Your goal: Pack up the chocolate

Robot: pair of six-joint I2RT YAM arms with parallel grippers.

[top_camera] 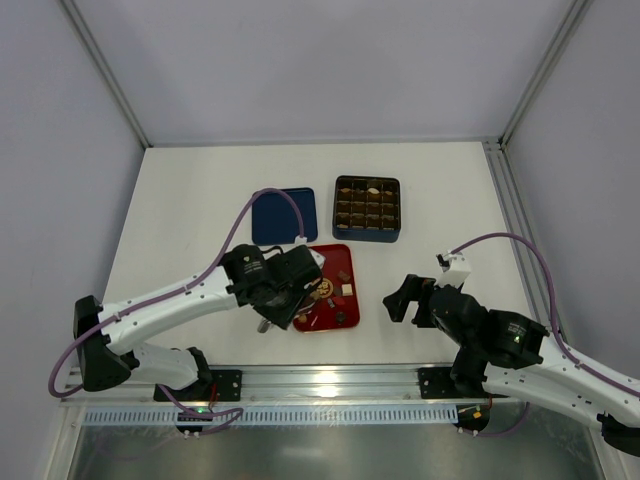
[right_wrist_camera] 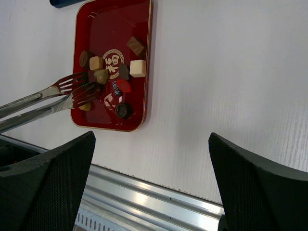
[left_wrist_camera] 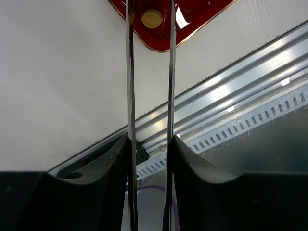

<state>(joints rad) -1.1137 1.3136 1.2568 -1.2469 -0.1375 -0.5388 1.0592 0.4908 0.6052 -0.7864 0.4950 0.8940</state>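
Several small chocolates [right_wrist_camera: 137, 68], dark brown, tan and cream, lie in the red tray [right_wrist_camera: 106, 29], which also shows in the top view [top_camera: 345, 257]. My left gripper [top_camera: 283, 290] is shut on a pair of metal tongs [right_wrist_camera: 72, 94]. Its forked tips hover over the near left part of the tray, slightly apart, beside a tan piece [right_wrist_camera: 101, 76]. In the left wrist view the two tong blades [left_wrist_camera: 130, 72] run out between my fingers [left_wrist_camera: 108, 168] toward a round tan chocolate [left_wrist_camera: 152, 18]. My right gripper [top_camera: 405, 298] is open and empty over bare table right of the tray, its jaws wide apart [right_wrist_camera: 151, 144].
The dark blue box [top_camera: 367, 208] with a grid of brown cells stands behind the tray; a few cells hold pieces. Its blue lid [top_camera: 283, 215] lies flat to its left. A metal rail [top_camera: 330, 380] runs along the table's near edge.
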